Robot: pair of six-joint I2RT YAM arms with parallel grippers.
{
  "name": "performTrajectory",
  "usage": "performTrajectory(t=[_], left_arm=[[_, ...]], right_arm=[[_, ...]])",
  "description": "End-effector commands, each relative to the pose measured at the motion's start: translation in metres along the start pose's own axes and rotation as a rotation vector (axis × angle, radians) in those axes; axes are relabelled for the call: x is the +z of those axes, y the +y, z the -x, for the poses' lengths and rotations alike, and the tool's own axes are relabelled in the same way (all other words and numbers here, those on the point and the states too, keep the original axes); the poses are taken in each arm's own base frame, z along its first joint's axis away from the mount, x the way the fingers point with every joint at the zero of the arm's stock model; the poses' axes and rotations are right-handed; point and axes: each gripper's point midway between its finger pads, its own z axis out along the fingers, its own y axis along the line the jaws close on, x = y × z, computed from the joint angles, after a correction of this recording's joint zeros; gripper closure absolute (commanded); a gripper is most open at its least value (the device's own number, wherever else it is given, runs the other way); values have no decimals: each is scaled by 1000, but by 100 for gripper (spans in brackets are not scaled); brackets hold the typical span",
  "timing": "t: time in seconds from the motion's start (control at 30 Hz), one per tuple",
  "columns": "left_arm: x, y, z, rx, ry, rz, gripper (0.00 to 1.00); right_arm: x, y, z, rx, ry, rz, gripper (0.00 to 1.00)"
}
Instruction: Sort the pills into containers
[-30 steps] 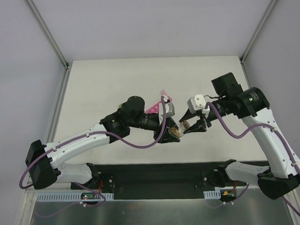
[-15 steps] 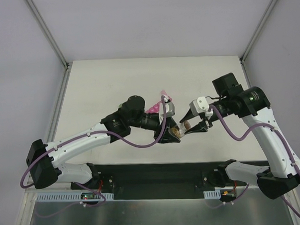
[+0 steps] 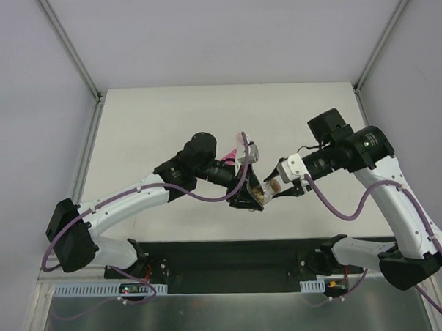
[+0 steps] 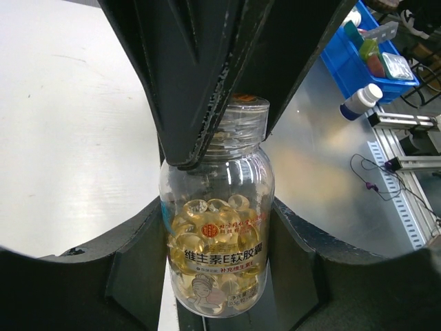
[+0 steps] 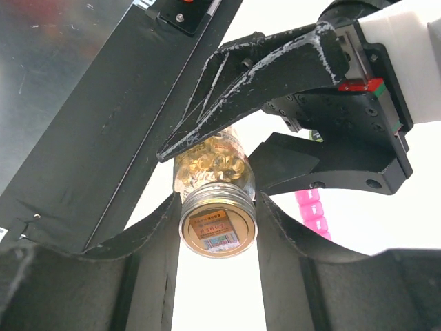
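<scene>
Left gripper (image 4: 218, 234) is clamped on the body of the clear bottle (image 4: 217, 207), one finger on each side of the label, and holds it off the table (image 3: 168, 124) between the two arms. The pills (image 4: 207, 221), amber softgels, all sit inside, heaped in the part of the bottle that the left fingers grip. None has reached the containers, so the sorting proper has not begun. The step in hand looks like getting the bottle open.

The screw cap (image 4: 238, 121) is on, and the right gripper (image 5: 217, 238) straddles it end-on. In the right wrist view its two fingers appear pressed against the ribbed rim on either side.

To do this well, the right wrist should turn about the bottle's own axis, so the cap spins rather than wrenching sideways. The left fingers must squeeze firmly enough that the smooth plastic body does not rotate with it. Before the cap lifts off, the neck should point upward, or the pills will spill.

The pink pill organizer (image 5: 313, 210) lies on the table behind the left arm. Only a short run of its compartments shows, so whether its lids are up cannot be told. The opened bottle would need to be carried over to it.
</scene>
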Motion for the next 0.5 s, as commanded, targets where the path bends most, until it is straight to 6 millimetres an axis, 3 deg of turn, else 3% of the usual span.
performTrajectory(t=[0.0, 0.47], left_arm=[[-12, -25, 14, 22, -21, -103, 100], [-16, -39, 7, -8, 15, -180, 100]], right_arm=[[-11, 10, 11, -120, 18, -11, 68], [-19, 1, 38, -159, -47, -32, 67]])
